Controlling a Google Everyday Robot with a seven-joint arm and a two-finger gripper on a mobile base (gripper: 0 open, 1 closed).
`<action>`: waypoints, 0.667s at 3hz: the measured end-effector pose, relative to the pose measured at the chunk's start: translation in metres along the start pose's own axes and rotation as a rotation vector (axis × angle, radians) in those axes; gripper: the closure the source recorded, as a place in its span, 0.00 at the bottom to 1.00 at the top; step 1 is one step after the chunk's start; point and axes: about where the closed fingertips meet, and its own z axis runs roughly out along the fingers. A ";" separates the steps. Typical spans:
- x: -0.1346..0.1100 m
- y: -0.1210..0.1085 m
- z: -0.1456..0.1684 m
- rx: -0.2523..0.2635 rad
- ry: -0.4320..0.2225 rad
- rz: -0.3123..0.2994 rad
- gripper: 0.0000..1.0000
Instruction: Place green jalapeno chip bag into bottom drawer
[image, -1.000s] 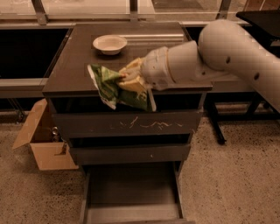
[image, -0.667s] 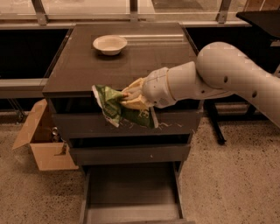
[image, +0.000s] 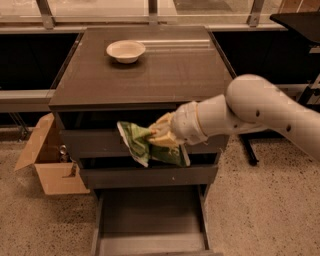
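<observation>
pincer (image: 162, 135) gripping crinkled foil bag (image: 136, 143), above drawer (image: 150, 216)

view: one | high front, facing down (near cabinet (image: 165, 82)) | gripper (image: 161, 136) mid-frame

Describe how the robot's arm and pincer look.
The arm is smooth and off-white, built of thick rounded segments with a few small dark dots, narrowing to a ringed wrist. The pincer is pale yellowish-tan; it sits before the drawer fronts, closed on the green jalapeno chip bag.
</observation>
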 end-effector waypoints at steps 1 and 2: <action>0.052 0.021 0.009 -0.031 0.031 0.026 1.00; 0.121 0.048 0.032 -0.031 0.036 0.062 1.00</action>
